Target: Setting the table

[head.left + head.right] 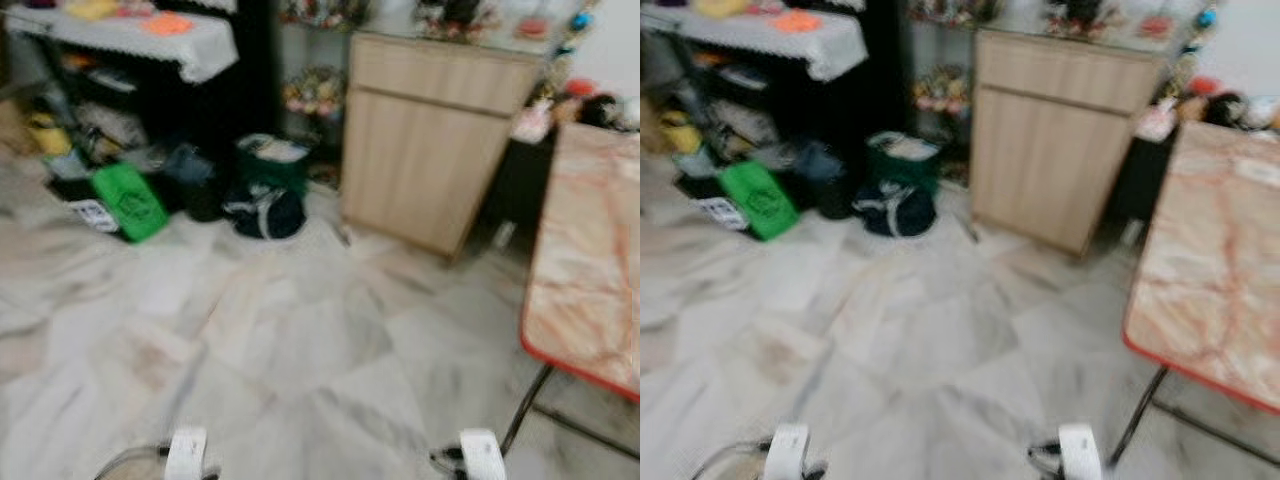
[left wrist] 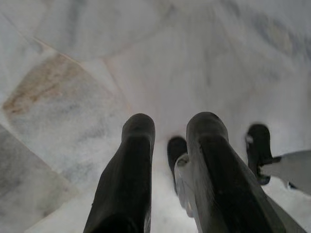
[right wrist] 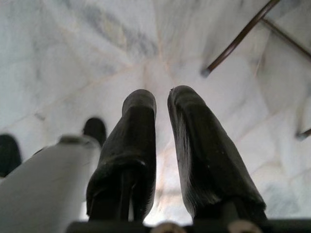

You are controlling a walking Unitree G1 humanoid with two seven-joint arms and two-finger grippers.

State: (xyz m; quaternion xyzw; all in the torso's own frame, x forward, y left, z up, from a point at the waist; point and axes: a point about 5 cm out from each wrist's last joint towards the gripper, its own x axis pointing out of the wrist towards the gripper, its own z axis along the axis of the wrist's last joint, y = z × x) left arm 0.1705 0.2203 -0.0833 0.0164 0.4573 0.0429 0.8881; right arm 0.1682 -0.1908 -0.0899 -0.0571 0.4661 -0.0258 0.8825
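A folding table [image 1: 590, 250] with a pinkish marble-look top and a red edge stands at my right, on thin dark metal legs [image 3: 238, 36]. A small flat white thing lies on its visible top. Both arms hang low over the pale marble floor [image 1: 300, 350], with their white wrists at the bottom of the eye views. In the left wrist view my left gripper [image 2: 170, 127] points down at the tiles, its fingers a little apart with nothing between them. In the right wrist view my right gripper [image 3: 162, 99] has its fingers almost together and holds nothing. The pictures are blurred.
A light wooden cabinet [image 1: 430, 130] stands ahead against the wall, left of the table. Further left a dark shelf with a white cloth [image 1: 130, 35] holds clutter. A green bag [image 1: 130, 200] and a dark bag [image 1: 265, 212] lie on the floor before it.
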